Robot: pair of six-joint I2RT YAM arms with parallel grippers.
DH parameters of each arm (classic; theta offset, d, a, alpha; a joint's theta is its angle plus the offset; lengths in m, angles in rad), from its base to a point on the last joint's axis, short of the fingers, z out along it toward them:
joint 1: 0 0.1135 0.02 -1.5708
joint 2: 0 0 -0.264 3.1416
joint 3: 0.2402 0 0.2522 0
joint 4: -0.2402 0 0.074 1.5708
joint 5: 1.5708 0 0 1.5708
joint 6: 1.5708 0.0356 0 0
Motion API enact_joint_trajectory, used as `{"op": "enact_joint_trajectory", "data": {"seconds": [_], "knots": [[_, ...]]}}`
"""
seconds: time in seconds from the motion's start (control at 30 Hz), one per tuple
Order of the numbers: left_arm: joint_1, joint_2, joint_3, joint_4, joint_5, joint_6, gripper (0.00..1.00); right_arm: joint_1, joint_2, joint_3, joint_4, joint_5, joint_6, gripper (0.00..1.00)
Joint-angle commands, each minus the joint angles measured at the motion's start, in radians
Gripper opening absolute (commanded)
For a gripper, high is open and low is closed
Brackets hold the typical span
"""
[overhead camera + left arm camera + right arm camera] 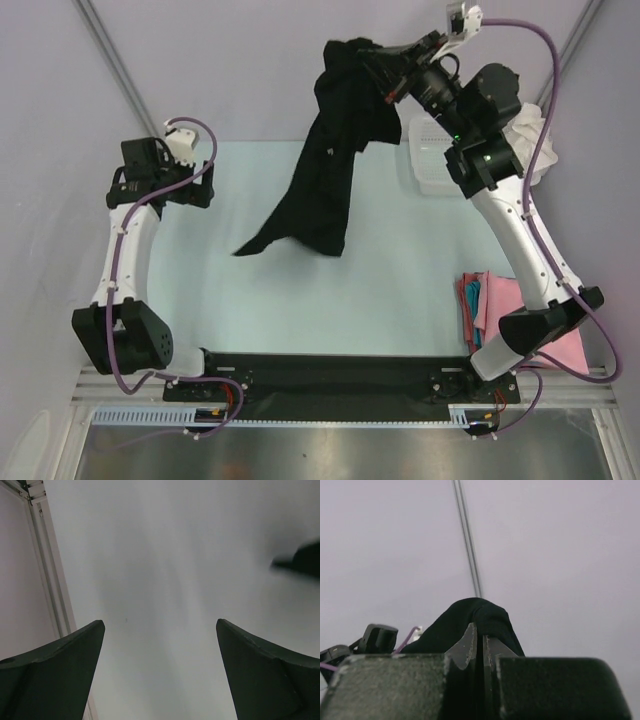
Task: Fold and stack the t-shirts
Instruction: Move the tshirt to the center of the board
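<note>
The right gripper point(480, 636), clamped on a bunch of the limp, light black t-shirt point(325, 170) (left gripper point(160, 625) spread wide, empty), likely wants help at the dangling corner.

Two arms point(125, 250) point(525, 240), one basket point(428, 165), one black t-shirt point(325, 190)

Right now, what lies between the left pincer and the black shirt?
Nothing. The top view shows only bare table between the left pincer and the hanging black shirt.

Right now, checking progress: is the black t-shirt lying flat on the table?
No, the right gripper holds the black t-shirt up, hanging toward the table.
</note>
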Motion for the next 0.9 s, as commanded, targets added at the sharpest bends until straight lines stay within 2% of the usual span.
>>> {"op": "enact_joint_trajectory", "data": {"seconds": [0.0,0.03,0.17,0.23,0.27,0.33,0.37,0.43,0.47,0.5,0.57,0.63,0.77,0.8,0.87], "knots": [[0.011,-0.046,-0.011,-0.003,-0.011,0.028,1.00,0.000,-0.042,-0.164,0.162,0.022,0.130,0.00],[0.013,-0.049,-0.015,-0.008,-0.024,0.036,1.00,0.000,-0.051,-0.273,0.171,0.038,0.138,0.00],[0.014,-0.040,-0.031,-0.029,-0.041,0.068,1.00,-0.001,-0.070,-0.502,0.141,0.151,0.158,0.00],[0.013,-0.031,-0.058,-0.028,-0.041,0.082,1.00,-0.007,-0.055,-0.580,0.136,0.234,0.146,0.06],[0.013,-0.028,-0.067,-0.031,-0.034,0.085,1.00,-0.014,-0.042,-0.641,0.115,0.289,0.141,0.17],[0.011,-0.008,-0.090,-0.054,0.001,0.105,0.99,-0.044,0.025,-0.660,0.071,0.332,0.118,0.36],[0.010,0.000,-0.100,-0.066,0.045,0.113,0.98,-0.061,0.054,-0.624,-0.038,0.366,0.113,0.53],[-0.015,0.012,-0.135,-0.107,0.073,0.151,0.92,-0.098,0.118,-0.549,-0.187,0.403,0.081,0.61],[-0.030,0.014,-0.149,-0.124,0.082,0.171,0.90,-0.098,0.163,-0.487,-0.310,0.447,0.060,0.63],[-0.074,0.009,-0.169,-0.141,0.085,0.189,0.89,-0.096,0.169,-0.479,-0.347,0.465,0.032,0.64],[-0.125,-0.007,-0.242,-0.184,0.091,0.252,0.87,-0.054,0.142,-0.505,-0.365,0.496,-0.062,0.64],[-0.215,-0.014,-0.305,-0.250,0.110,0.316,0.85,-0.002,0.097,-0.609,-0.341,0.474,-0.133,0.64],[-0.288,-0.014,-0.379,-0.338,0.186,0.381,0.86,0.170,-0.030,-0.841,-0.272,0.200,-0.348,0.61],[-0.298,-0.012,-0.393,-0.344,0.206,0.389,0.88,0.245,-0.080,-0.938,-0.267,0.171,-0.433,0.60],[-0.302,-0.009,-0.431,-0.327,0.219,0.392,0.90,0.316,-0.122,-1.035,-0.211,0.113,-0.473,0.60]]}}
